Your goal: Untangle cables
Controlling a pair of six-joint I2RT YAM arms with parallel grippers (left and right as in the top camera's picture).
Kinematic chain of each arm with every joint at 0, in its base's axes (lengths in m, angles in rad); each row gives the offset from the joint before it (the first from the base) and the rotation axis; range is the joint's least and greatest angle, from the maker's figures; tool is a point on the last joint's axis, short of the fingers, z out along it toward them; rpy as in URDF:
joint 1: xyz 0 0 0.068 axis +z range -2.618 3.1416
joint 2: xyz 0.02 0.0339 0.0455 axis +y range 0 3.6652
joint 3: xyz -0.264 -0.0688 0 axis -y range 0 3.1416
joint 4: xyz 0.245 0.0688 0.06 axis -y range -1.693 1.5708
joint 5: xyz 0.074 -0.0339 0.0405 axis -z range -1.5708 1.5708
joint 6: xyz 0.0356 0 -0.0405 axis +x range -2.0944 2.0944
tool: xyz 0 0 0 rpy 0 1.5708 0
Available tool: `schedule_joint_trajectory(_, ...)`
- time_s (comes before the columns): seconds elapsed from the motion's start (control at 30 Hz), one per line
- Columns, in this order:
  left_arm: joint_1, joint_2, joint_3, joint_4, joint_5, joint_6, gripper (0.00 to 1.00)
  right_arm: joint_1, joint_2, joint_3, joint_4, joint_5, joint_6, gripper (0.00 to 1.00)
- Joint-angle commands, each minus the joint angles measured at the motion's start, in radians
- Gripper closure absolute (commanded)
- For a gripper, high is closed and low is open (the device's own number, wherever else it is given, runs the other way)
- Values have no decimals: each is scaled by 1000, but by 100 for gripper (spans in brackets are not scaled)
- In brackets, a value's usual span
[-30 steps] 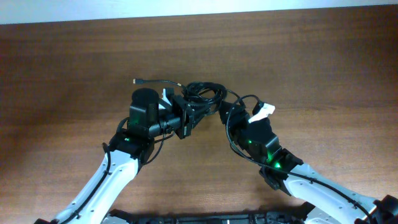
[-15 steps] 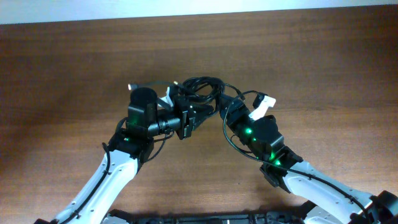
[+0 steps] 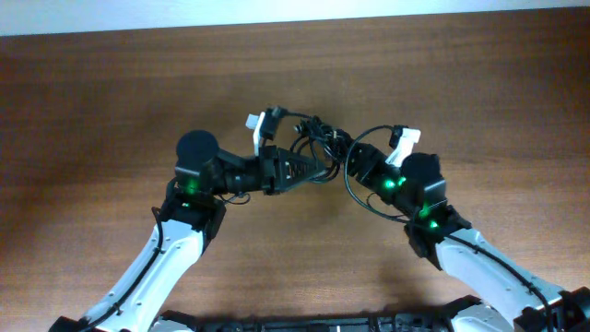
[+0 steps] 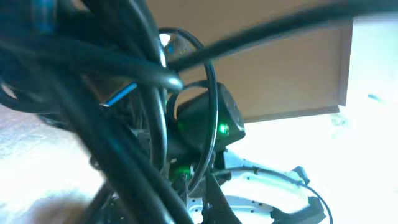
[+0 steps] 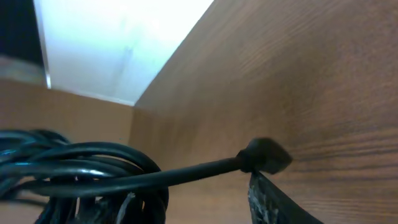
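Left gripper [image 3: 312,171] is clamped right down, and with cords slung straight across its wrist cam I'd say it's pinching a strand of the cables [image 3: 313,138] and holding the clump up off the table [image 3: 111,92]. The bundle sits just past its tip, between the two arms, with loops piled over each other and nothing separated yet. Right gripper [image 3: 361,166] is right beside the clump on the other side. Its wrist view shows one cord poking out of the coil with a plug [image 5: 264,154] on the end, just above the one finger [image 5: 270,196] I can see. Those jaws are partly open, and they haven't got the plug yet. My read is this is the grab-a-free-end step, very early on. Next the right side needs a firm pinch on that plug end, then a slow pull away while the left anchors the rest, so the loops slip instead of cinching.
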Motion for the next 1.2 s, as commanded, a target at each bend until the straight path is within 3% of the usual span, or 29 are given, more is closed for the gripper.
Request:
schedule_joint_trajectory(0.0, 67, -31, 20, 35, 72, 73, 100, -108, 23, -12, -63, -138, -133, 57)
schedule_joint_trajectory(0.13, 139, -31, 20, 28, -30, 51, 100, -165, 23, -12, -176, -213, -159, 57)
schedule_joint_trajectory(0.27, 146, -31, 20, -58, -190, 3, 100, -174, 23, -12, -177, -392, -211, 56)
schedule_joint_trajectory(0.47, 76, -31, 20, -294, -439, 3, 100, -173, 23, -12, -166, -622, -211, 56)
schedule_joint_trajectory(0.7, -55, -31, 20, -581, -802, -6, 100, -173, 23, -12, -166, -644, -211, 56)
schedule_joint_trajectory(0.83, -80, -31, 20, -690, -845, -194, 100, -173, 23, -12, -166, -644, -211, 55)
schedule_joint_trajectory(1.03, -80, -31, 20, -714, -939, -221, 100, -149, 23, -12, -171, -637, -196, 55)
schedule_joint_trajectory(1.1, -80, -31, 20, -701, -915, -222, 100, -111, 23, -12, -171, -615, -232, 43)
schedule_joint_trajectory(1.17, -80, -31, 20, -656, -857, -226, 100, -69, 23, -12, -171, -559, -376, 30)
